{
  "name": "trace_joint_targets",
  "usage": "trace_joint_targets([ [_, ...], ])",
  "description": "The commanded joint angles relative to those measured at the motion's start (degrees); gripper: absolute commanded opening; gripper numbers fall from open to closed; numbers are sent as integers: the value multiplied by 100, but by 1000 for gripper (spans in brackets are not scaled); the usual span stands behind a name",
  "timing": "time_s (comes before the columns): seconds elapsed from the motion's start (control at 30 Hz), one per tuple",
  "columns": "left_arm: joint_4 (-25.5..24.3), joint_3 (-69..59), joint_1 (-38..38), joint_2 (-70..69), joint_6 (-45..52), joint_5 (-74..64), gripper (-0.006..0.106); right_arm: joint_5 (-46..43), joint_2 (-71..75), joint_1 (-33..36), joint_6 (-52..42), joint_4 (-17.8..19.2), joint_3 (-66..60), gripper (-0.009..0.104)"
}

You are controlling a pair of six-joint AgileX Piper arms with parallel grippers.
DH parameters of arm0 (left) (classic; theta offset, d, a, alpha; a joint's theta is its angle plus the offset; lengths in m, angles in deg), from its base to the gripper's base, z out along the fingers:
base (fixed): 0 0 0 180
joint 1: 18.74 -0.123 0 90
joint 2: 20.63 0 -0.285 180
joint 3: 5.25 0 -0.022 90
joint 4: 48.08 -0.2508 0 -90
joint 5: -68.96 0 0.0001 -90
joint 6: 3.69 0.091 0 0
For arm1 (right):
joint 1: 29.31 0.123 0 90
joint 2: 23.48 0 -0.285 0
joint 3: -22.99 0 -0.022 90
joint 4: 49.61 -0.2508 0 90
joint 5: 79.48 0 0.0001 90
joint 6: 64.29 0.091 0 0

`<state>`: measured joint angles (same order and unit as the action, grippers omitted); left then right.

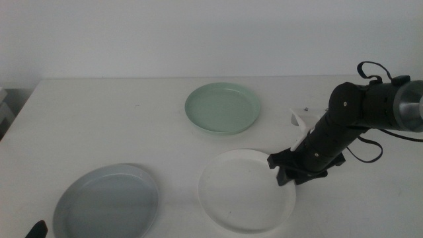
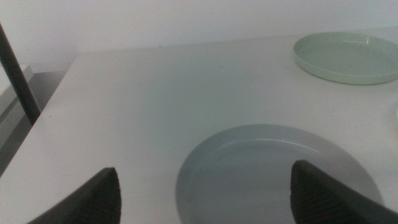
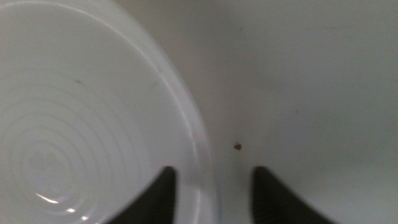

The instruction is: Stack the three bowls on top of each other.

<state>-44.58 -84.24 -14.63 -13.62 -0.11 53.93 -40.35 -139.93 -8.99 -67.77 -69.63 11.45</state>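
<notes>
Down at the near right of the counter (image 1: pixel 99 112), the right gripper (image 3: pixel 211 186) straddles the white bowl's (image 1: pixel 244 192) right rim, its fingers (image 3: pixel 163 193) open, one inside the rim and one outside. Farther back sits the green bowl (image 1: pixel 222 108), well apart. At near left lies the grey bowl (image 1: pixel 106 201), with the left gripper (image 2: pixel 205 199) hovering at its near edge, fingers spread wide.

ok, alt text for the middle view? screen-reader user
The right gripper reaches in from the right, open jaws straddling the right rim of the white bowl. The mint green bowl sits behind it, the grey bowl front left; none are stacked.
</notes>
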Motion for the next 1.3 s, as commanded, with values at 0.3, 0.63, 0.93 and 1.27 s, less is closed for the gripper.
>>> trace_joint_targets([
  [0.3, 20, 38, -9, -76, -57, 399, 104, 160, -40, -469, -4, 140, 1957, 66],
  [0.63, 20, 38, -9, -76, -57, 399, 104, 786, -1793, -469, 521, 806, 4895, 59],
  [0.93, 20, 38, -9, -76, -57, 399, 104, 802, -3106, -463, 593, 685, 6460, 58],
  [1.27, 20, 38, -9, -76, -57, 399, 104, 643, -3583, -457, 505, 520, 6673, 10],
])
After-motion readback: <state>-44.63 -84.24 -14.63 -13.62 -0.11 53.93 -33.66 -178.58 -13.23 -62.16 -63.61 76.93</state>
